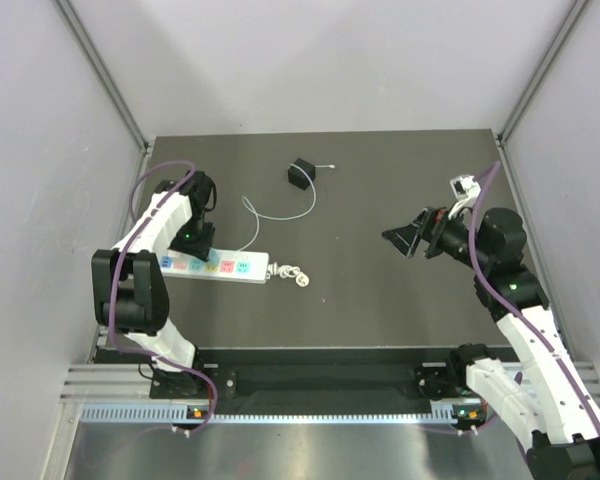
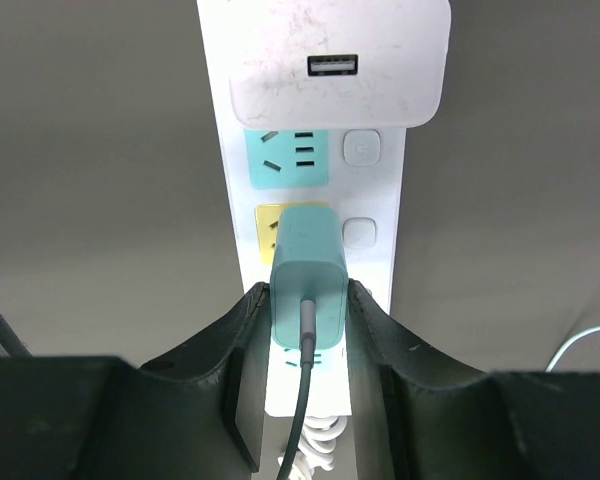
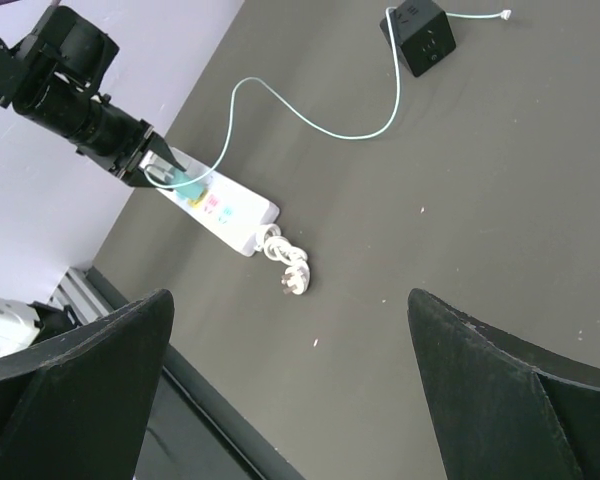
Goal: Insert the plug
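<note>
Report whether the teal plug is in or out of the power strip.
Cannot tell: left gripper holds the teal plug over the yellow socket, its prongs hidden.

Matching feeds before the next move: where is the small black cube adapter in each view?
Top external: black cube adapter at upper centre, on the table's far half.
Left wrist: not in it.
Right wrist: the adapter at the top edge, right of centre.
Shared landmark: the white power strip, in all three views, with the left gripper shut on a teal plug.
</note>
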